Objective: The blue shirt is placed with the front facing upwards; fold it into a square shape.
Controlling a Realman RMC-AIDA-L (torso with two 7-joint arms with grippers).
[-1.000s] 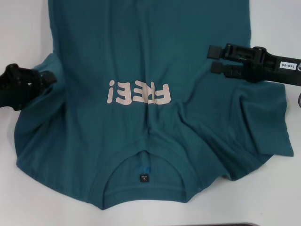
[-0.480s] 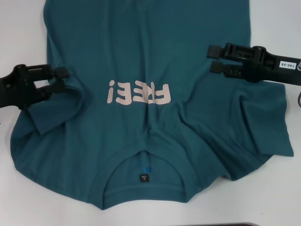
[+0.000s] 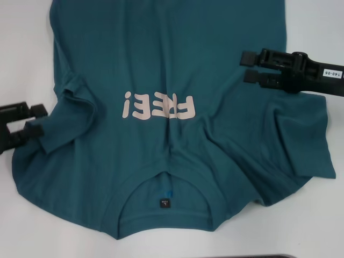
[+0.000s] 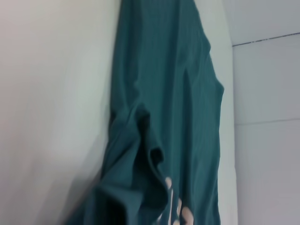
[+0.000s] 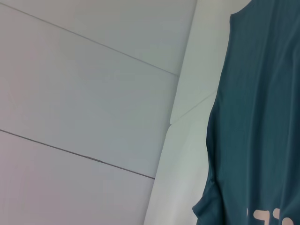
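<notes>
Nearest, blue shirt (image 3: 161,156) spread front-up on white desk (image 3: 21,226), collar toward robot, left sleeve flopped inward in a loose fold. Farther out, left hand (image 3: 33,119) at shirt's left edge, fingers apart, empty; right hand (image 3: 248,66) over right side, fingers wide open, empty. Risk: loose sleeve slumping, spoiling the square.

One blue shirt (image 3: 161,80) lies on one white table (image 3: 27,48) before me. It carries one pale pink word of lettering (image 3: 157,106), one ribbed collar (image 3: 166,217) and one dark neck label (image 3: 164,203). Two grippers are mine: left gripper (image 3: 36,119), right gripper (image 3: 248,65), each with parted fingers.
</notes>
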